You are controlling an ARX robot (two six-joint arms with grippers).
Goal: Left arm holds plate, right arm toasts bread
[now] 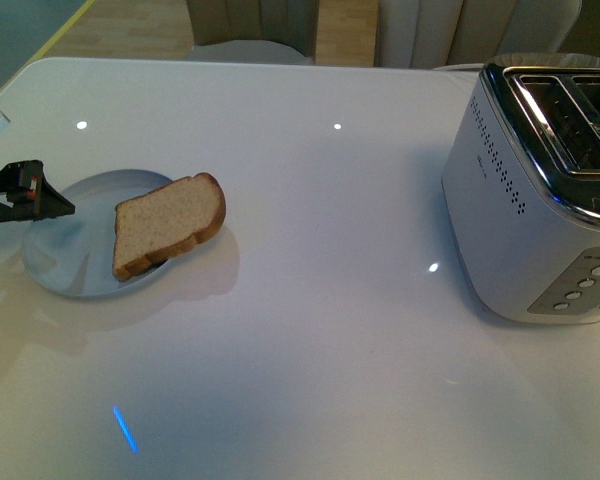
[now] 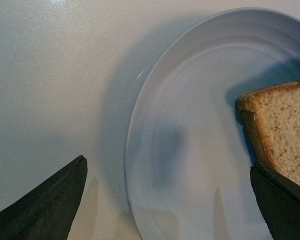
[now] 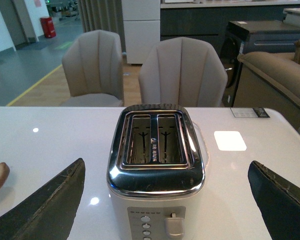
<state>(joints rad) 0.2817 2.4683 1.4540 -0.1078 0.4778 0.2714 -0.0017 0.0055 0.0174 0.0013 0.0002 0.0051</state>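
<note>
At the table's left edge my left gripper (image 2: 167, 167) is spread wide at the rim of the plate (image 1: 50, 265), clasping nothing. One finger is outside the rim above the table (image 1: 310, 330), and the other is beside the bread (image 1: 168, 225). The bread lies across the plate's opposite side, its rounded top past the rim. Open tabletop runs from there to the toaster (image 1: 520, 220). Only the right wrist view shows my right gripper (image 3: 166, 165), open, facing the toaster's two slots.
</note>
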